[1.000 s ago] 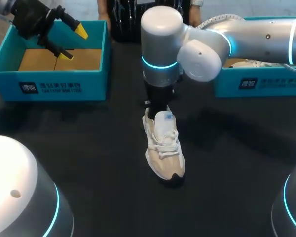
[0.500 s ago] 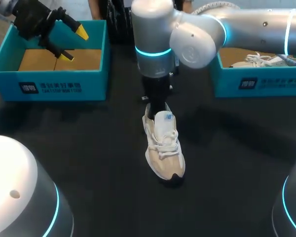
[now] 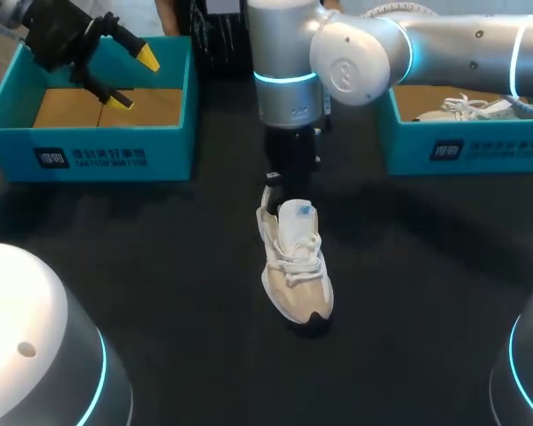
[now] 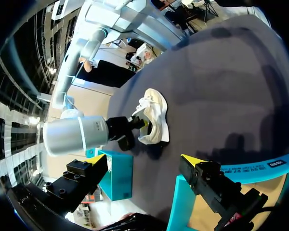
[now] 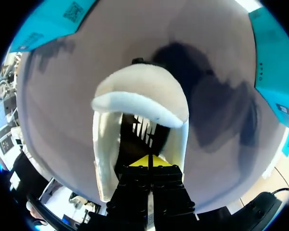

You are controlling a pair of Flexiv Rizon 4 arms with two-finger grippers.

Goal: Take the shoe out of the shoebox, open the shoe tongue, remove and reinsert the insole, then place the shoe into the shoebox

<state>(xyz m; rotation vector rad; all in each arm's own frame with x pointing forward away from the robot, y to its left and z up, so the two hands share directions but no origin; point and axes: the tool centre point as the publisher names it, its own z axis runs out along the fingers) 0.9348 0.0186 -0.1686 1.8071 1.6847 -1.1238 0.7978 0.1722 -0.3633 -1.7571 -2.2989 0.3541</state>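
Observation:
A beige and white shoe (image 3: 295, 266) stands on the black table, toe toward the front edge. My right arm comes in from the right and points straight down at its heel. The right gripper (image 5: 148, 162) is shut, its yellow tips pressed together inside the shoe's opening, just behind the raised white tongue (image 5: 143, 96). I see nothing between the tips. My left gripper (image 3: 131, 78) hangs open and empty over the left teal shoebox (image 3: 89, 153). From the left wrist view, the shoe (image 4: 155, 117) lies well ahead of the left gripper (image 4: 147, 164).
A second teal shoebox (image 3: 444, 151) stands at the back right with another white shoe (image 3: 469, 108) inside. The left box shows a brown cardboard floor (image 3: 67, 108). The robot's white bases fill both front corners of the table.
My right arm's wrist and elbow have swung back and upright above the shoe, with the gripper still at the heel opening. The shoe and the left arm have not moved.

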